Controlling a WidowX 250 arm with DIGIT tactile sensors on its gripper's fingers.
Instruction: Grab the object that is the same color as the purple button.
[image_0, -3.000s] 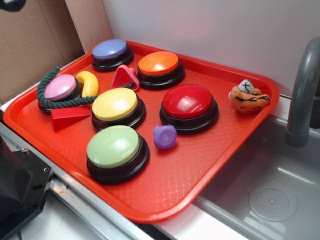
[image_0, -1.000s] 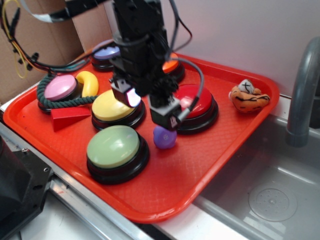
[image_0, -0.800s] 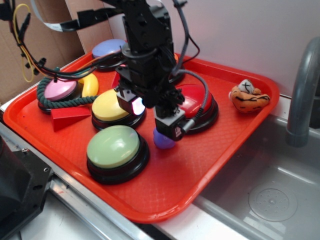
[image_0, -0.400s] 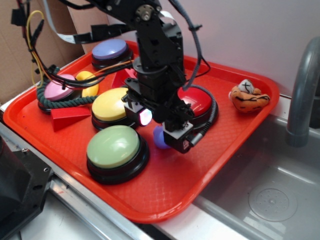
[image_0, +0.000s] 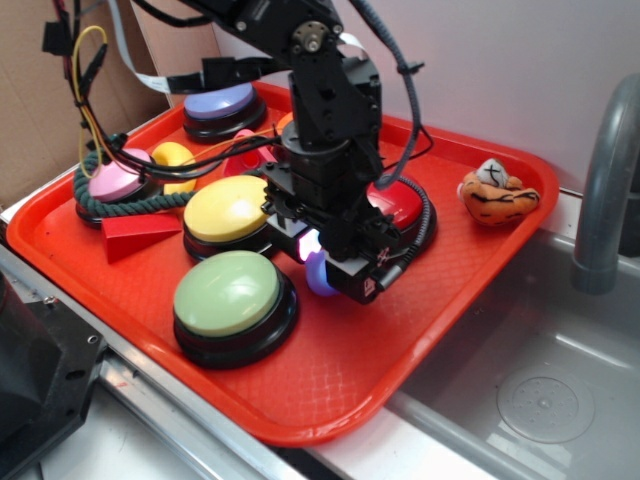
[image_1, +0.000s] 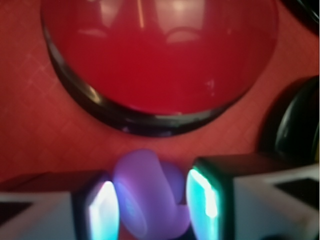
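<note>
The object, a small rounded purple toy (image_0: 314, 276), rests on the red tray (image_0: 330, 390) between the green button (image_0: 228, 292) and the red button (image_0: 405, 203). My gripper (image_0: 327, 268) is down over it. In the wrist view the toy (image_1: 150, 197) fills the gap between the two glowing pads (image_1: 202, 197), which touch it on both sides, so my gripper (image_1: 152, 207) is shut on it. The purple button (image_0: 218, 102) stands at the tray's far left corner, well away from the gripper.
A yellow button (image_0: 225, 208) sits just left of the gripper, with a pink button (image_0: 118, 172) ringed by green rope, a yellow toy and a red wedge (image_0: 135, 235) beyond. A striped plush (image_0: 497, 192) lies at the far right corner. A sink (image_0: 540, 400) and faucet (image_0: 605, 190) are to the right.
The arm came in over the tray and dropped onto the purple toy. Its fingers have drawn closer together around the toy, which stays on the tray.
</note>
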